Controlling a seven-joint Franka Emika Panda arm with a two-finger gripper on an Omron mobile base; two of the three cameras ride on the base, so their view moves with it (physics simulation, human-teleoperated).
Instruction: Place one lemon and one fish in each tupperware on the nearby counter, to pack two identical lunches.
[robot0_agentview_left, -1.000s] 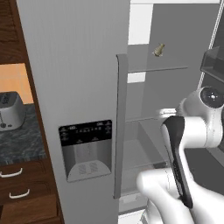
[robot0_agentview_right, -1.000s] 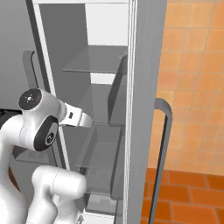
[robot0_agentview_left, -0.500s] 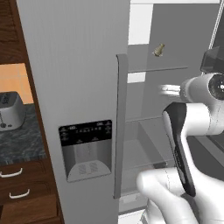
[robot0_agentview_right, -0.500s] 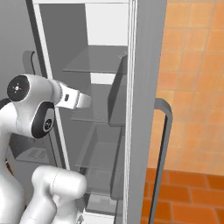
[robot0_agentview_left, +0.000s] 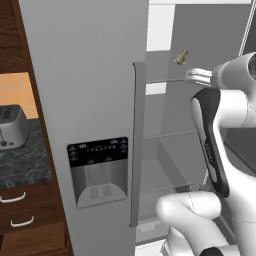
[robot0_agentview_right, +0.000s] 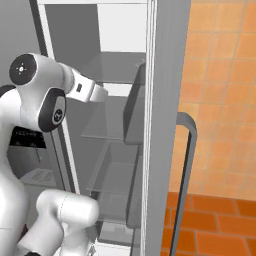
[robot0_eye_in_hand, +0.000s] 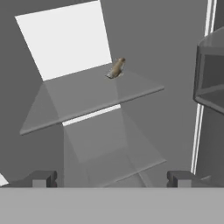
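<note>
One small tan fish (robot0_eye_in_hand: 116, 68) lies on the upper glass shelf (robot0_eye_in_hand: 87, 103) of the open fridge, near the shelf's back edge. The left base view has the fish (robot0_agentview_left: 181, 57) just above and left of my hand. My gripper (robot0_eye_in_hand: 111, 179) is open, its two dark fingertips (robot0_eye_in_hand: 43, 178) wide apart with nothing between them, and it points at the shelf from some distance in front of and below the fish. From the side, the gripper (robot0_agentview_left: 192, 76) sits at shelf height, and the gripper (robot0_agentview_right: 101, 94) is still in front of the fridge. The dark counter (robot0_agentview_left: 20, 162) lies far left.
The fridge's closed left door (robot0_agentview_left: 95, 125) with its dispenser panel stands close on my left, and the open right door (robot0_agentview_right: 167, 125) with its handle on my right. A door bin (robot0_eye_in_hand: 210, 74) juts in at the right. A toaster (robot0_agentview_left: 10, 126) stands on the counter. Lower shelves sit beneath.
My arm has lifted the hand from the middle shelf's level up to the upper shelf's level. The jaws have stayed open and the fish has not moved.
</note>
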